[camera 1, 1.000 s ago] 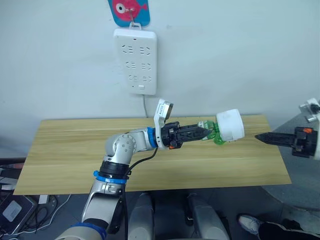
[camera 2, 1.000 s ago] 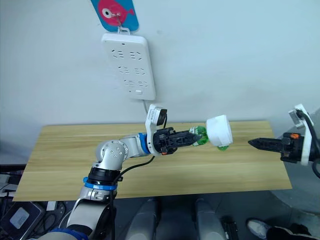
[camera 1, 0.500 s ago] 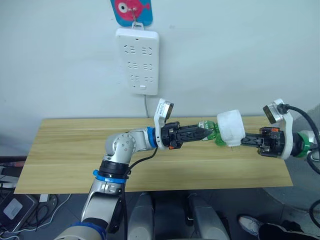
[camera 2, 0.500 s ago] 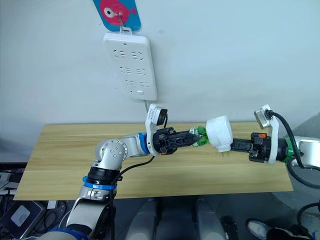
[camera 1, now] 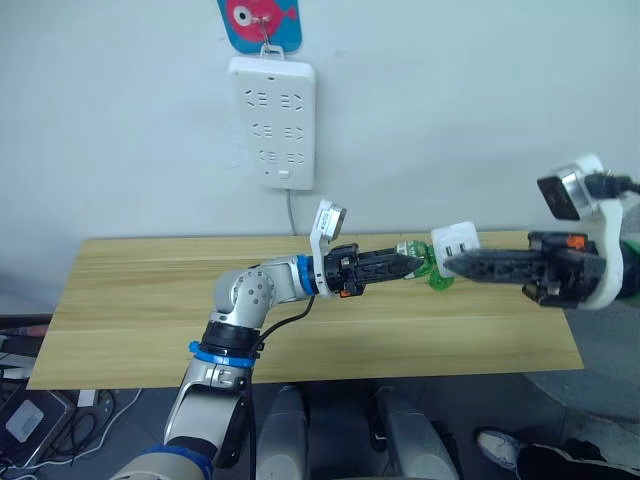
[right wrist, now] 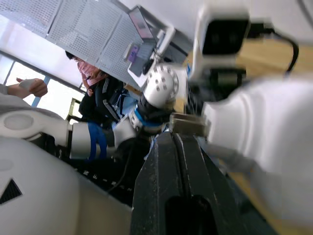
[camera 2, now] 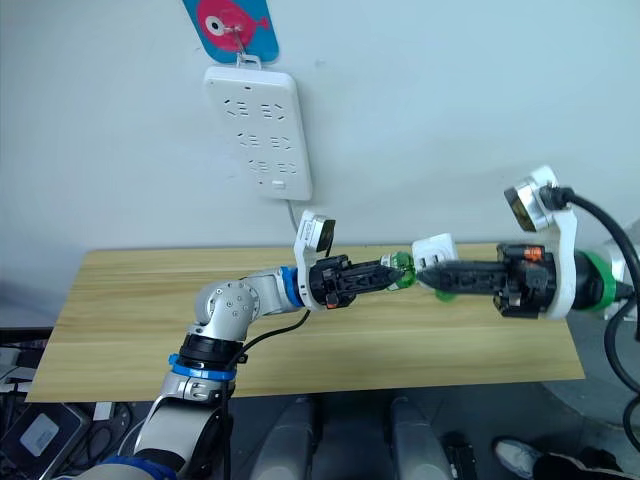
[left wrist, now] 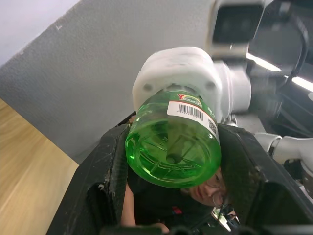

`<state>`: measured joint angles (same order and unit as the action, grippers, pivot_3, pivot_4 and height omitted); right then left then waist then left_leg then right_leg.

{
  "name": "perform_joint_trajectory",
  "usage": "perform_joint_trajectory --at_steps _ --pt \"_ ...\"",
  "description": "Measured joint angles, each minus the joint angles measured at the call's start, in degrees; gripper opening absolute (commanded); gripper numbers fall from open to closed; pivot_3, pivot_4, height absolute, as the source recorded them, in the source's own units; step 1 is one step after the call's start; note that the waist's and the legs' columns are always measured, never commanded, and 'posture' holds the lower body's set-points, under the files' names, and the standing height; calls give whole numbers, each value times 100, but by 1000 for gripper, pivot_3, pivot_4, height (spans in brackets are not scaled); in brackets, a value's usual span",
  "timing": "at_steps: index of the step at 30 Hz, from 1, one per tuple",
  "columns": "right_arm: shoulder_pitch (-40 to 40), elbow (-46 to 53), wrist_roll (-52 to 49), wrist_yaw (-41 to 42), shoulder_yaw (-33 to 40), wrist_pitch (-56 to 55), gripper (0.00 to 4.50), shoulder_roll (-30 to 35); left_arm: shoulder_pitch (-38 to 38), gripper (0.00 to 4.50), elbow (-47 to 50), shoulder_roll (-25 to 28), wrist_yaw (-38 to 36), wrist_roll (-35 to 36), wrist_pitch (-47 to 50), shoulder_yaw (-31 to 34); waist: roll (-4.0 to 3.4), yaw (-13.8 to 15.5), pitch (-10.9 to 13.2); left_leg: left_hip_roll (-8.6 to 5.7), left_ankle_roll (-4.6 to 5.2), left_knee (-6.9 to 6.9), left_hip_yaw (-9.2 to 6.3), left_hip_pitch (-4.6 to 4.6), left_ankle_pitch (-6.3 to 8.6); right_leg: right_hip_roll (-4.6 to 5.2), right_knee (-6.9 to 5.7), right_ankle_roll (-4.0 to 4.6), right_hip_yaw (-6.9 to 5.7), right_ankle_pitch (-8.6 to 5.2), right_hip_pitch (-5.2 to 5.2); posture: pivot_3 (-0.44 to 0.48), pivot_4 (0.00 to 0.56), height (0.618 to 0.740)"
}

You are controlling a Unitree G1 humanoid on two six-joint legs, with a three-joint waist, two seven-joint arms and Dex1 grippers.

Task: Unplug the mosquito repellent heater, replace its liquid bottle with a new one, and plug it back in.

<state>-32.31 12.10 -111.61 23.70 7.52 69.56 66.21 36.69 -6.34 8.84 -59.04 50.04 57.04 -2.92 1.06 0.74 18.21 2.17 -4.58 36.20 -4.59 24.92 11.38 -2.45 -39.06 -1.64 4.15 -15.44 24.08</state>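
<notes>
My left gripper (camera 1: 412,263) is shut on a green liquid bottle (camera 1: 432,270), held level above the wooden table (camera 1: 150,300). In the left wrist view the bottle's base (left wrist: 171,149) sits between the two black fingers (left wrist: 110,166). The white mosquito repellent heater (camera 1: 455,241) is on the bottle's far end, its plug pins facing up. My right gripper (camera 1: 447,265) reaches in from the right. It is shut, with its tips against the heater's lower side. The right wrist view shows its fingers (right wrist: 173,156) pressed together beside the heater (right wrist: 264,122).
A long white power strip (camera 1: 271,122) hangs on the wall above the table's far edge, under a fish-shaped hook (camera 1: 259,18), with its cord running down behind the table. A person (right wrist: 100,93) in dark clothes sits on the near side of the table.
My right arm has swung in from the right and its tips now meet the heater. The heater has turned so its plug pins show. The left arm still holds the bottle in place.
</notes>
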Motion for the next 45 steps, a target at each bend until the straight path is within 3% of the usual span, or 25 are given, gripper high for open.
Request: perform_joint_trajectory --at_steps 5,12,15,20,23,30,36,45 --pt "-728 -632 119 -849 -544 -62 19 -350 -29 2410 10 31 -23 -30 13 -57 0 2 0 0 0 -5 -1 4 0 0 1 1 -1 0 4 109 290 740" --pt "-1324 -1612 1964 -969 -884 -43 19 -922 -117 2410 216 109 -44 73 175 -71 0 40 0 0 0 -9 -3 5 0 2 0 2 -4 1 8 125 292 740" --pt "-1221 -1738 2682 -554 -861 -39 19 -913 -139 2410 266 144 -43 141 260 -62 0 66 0 0 0 -11 -5 5 1 2 1 2 -7 1 7 128 292 740" --pt "-375 -1482 3199 33 -746 232 19 -903 -161 2410 309 131 -2 164 270 -6 0 71 0 -5 1 -11 -4 7 1 11 -1 20 -8 12 7 135 293 740" --pt "188 -1002 2914 118 -478 572 19 -903 -149 2410 296 79 112 159 244 7 0 69 0 -6 1 -11 -5 6 1 12 -2 18 -7 11 7 134 293 740" --pt "1057 -18 694 -465 5 570 19 -475 -97 2410 124 2 264 17 12 101 0 39 0 -9 3 -3 -1 3 -1 12 -4 1 -2 0 3 119 295 740" --pt "1016 172 115 -471 22 244 19 -284 -98 2410 118 33 203 -110 -183 62 0 45 0 -15 10 -2 -1 4 -6 13 -2 0 -1 0 2 108 296 740" --pt "-25 -13 60 -680 -195 121 19 -441 -116 2410 121 106 -19 -220 -288 -142 0 41 0 -19 10 -6 -4 6 -6 17 1 0 -3 0 3 103 297 740"
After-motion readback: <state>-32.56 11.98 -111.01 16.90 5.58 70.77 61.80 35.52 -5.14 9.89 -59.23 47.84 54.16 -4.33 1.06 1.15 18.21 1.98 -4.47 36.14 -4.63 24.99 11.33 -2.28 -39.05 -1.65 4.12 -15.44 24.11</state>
